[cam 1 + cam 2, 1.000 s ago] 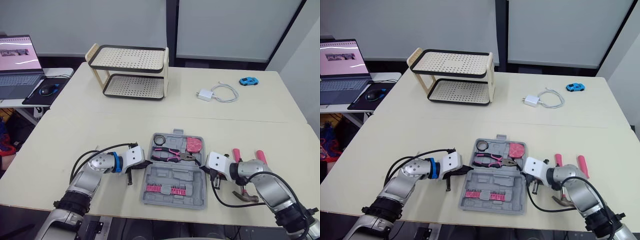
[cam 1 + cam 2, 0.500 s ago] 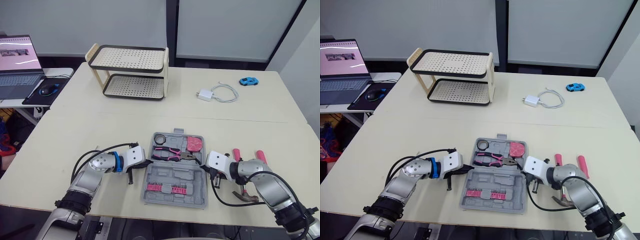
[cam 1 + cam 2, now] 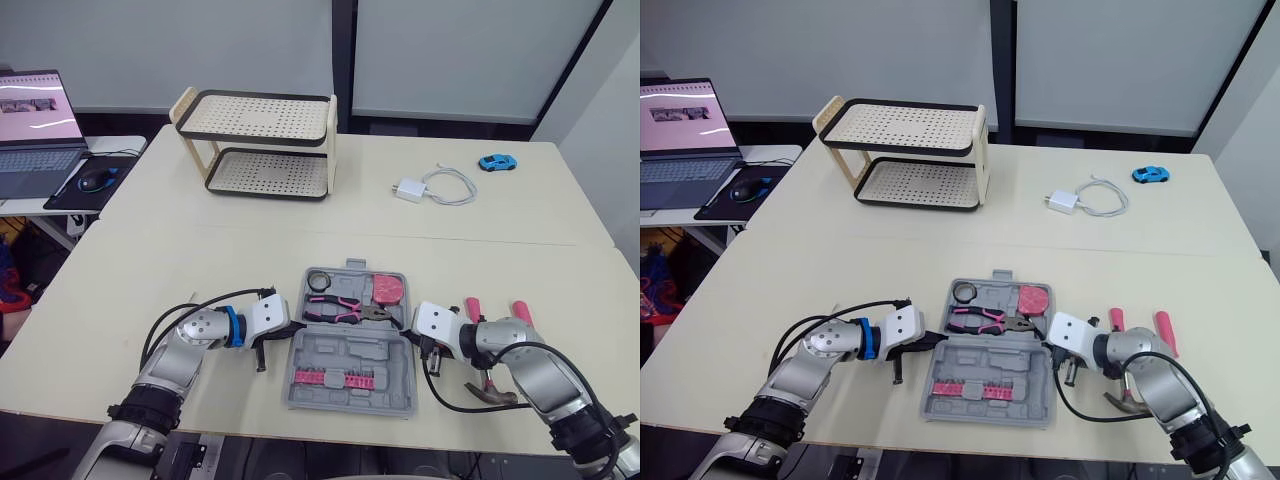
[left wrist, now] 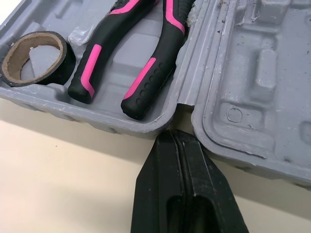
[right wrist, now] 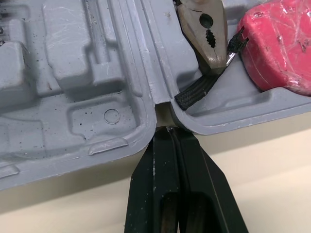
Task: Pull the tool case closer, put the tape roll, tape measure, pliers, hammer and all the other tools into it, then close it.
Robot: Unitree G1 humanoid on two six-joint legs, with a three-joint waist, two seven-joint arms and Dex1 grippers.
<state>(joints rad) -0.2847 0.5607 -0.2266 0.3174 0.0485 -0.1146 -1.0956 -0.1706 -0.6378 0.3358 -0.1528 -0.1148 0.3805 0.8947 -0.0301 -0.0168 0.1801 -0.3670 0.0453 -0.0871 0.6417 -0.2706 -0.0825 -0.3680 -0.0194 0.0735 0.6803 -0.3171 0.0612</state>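
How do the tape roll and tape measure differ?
The tape roll is a black ring with a cardboard core; the tape measure is a solid pink lump. The tape roll sits left in the tool case, the tape measure right. Both lie in its far half, just beyond the pliers.

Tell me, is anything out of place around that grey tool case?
The hammer and another pink-handled tool lie loose on the table, on the robot's right of the open tool case, not in its moulded slots.
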